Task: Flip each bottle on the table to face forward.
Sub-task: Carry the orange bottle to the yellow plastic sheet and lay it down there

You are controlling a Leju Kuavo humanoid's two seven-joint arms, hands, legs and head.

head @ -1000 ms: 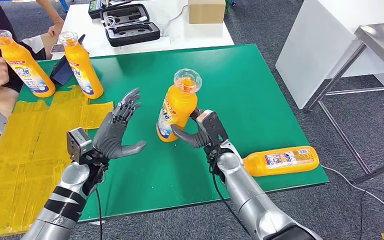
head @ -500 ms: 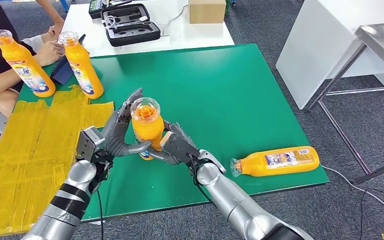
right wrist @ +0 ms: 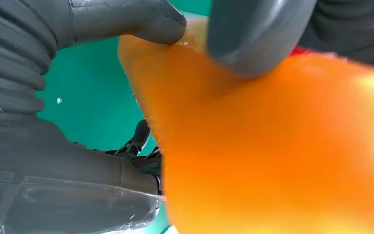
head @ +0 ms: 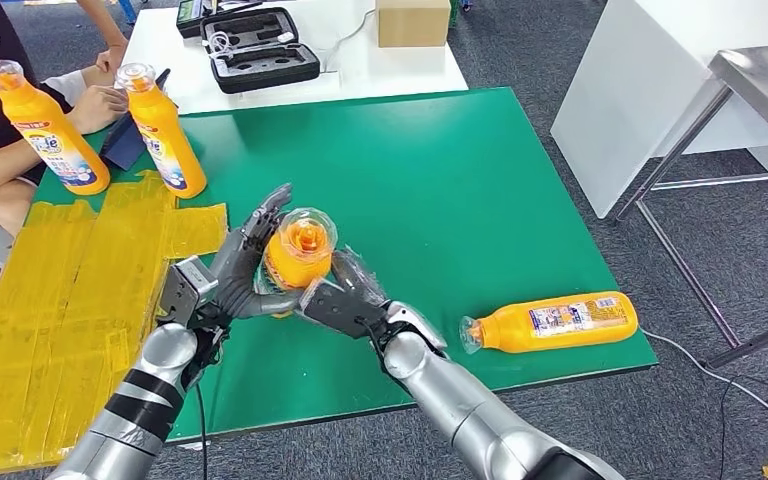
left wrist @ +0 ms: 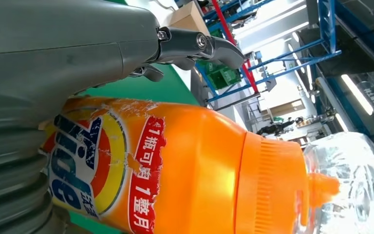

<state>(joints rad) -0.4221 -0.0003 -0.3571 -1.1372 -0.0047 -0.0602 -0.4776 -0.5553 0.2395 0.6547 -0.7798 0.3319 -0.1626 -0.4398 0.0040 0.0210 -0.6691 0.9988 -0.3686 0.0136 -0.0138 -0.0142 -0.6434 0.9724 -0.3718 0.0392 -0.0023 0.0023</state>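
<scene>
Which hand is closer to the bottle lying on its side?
Right. The right hand grips the upright bottle, on the lying bottle's side; the left hand holds its far side.

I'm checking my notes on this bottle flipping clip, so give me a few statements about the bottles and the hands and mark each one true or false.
1. Both hands hold the same orange bottle. True: the left hand and the right hand grip it from either side.
2. A bottle lies on its side near the green table's edge. True.
3. The held bottle has no cap. False: a clear cap covers its top.
4. Three bottles stand upright at the far left. False: two stand there.
5. The white table behind holds an open black case. True.
</scene>
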